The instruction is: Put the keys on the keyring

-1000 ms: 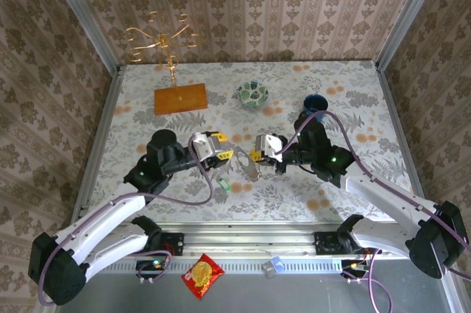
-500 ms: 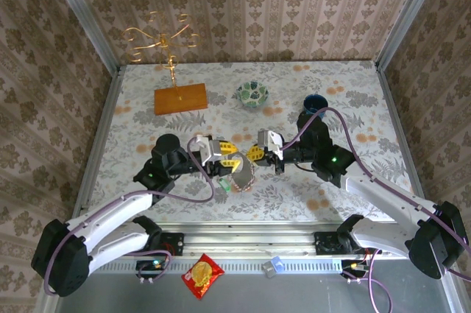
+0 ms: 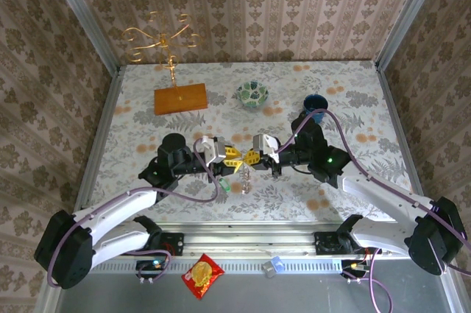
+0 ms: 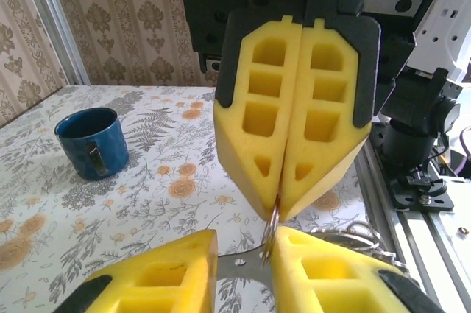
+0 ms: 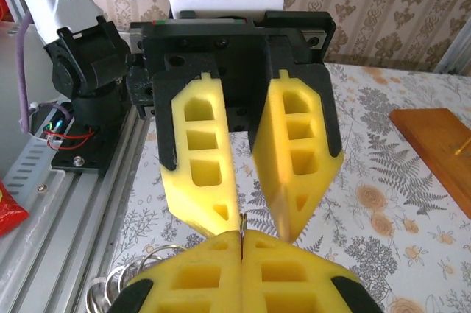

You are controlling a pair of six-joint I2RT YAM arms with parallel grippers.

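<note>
Clamping keyring [image 4: 269, 232] by its edge with right gripper [image 4: 278, 210], straddling it with parted left gripper [image 5: 254, 224]; leaving one green-headed key [image 3: 226, 186] loose on table [image 3: 147, 129], threading apparently not yet done.

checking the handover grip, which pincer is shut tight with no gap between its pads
The right pincer: its yellow pads meet, pinching the thin keyring. The left pincer differs: its pads stand apart with a gap between them.

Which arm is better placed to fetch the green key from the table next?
Left, probably. The right tool is shut on the keyring and holds it up. The left tool has its jaws apart, and the key lies on the table on its side.
</note>
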